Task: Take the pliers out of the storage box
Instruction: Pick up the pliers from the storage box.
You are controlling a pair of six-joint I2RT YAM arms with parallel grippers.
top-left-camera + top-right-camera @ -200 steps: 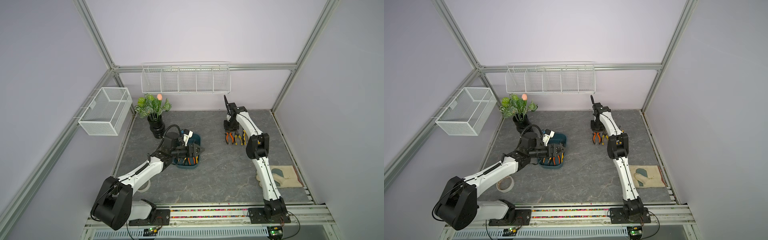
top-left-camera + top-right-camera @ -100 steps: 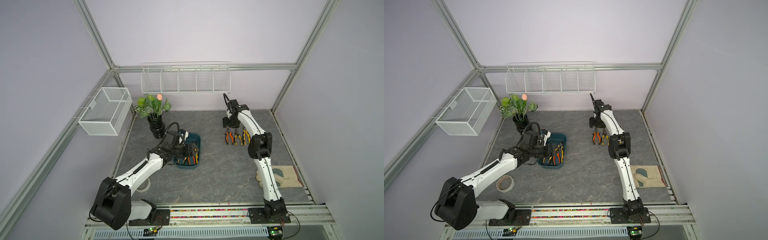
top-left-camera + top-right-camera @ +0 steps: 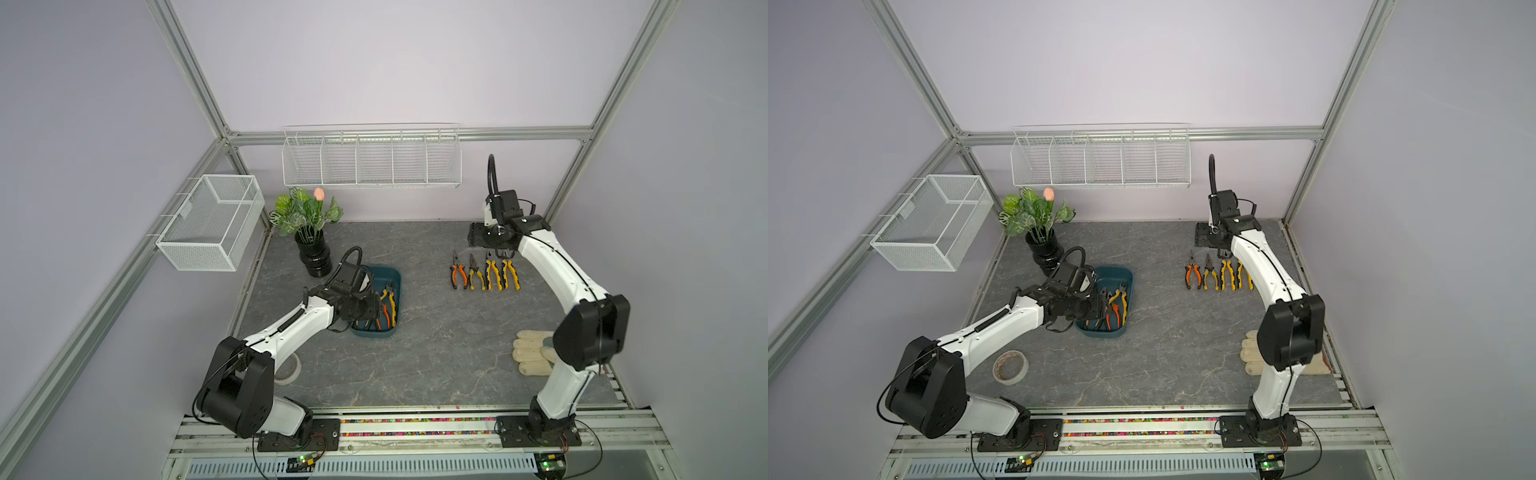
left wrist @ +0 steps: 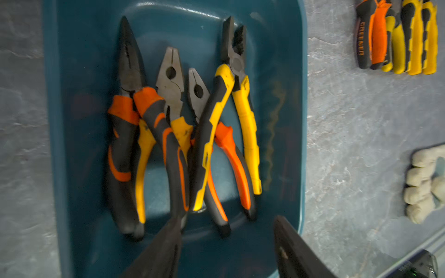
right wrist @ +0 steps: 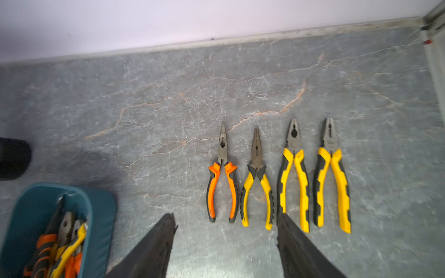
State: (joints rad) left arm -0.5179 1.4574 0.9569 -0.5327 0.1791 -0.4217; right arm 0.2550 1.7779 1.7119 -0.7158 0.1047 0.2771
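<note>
A dark teal storage box (image 3: 388, 275) sits on a grey, stone-patterned table (image 3: 415, 365), on the robot's left side. Four pliers (image 4: 168, 79) lie inside it in a loose tangle with their handles crossing. A yellow-and-black pair (image 4: 212, 125) rests on top, slanted across the orange-handled ones beneath. The left gripper (image 4: 227, 220) hovers over the handle end of the pile, jaws moderately apart and holding nothing. Well apart on the table, a row of four pliers (image 5: 257, 166) lies neatly side by side. The right gripper (image 5: 225, 216) hangs above their handles, jaws wide and empty. About half the task seems done.

The step in hand looks like the left arm's next pick from the box. It is probably best to take the top pair first, since nothing lies on it. Closing across both handles near the pivot should keep them from splaying. A straight upward lift would help avoid hooking the crossed handles below or dragging the light box along.
</note>
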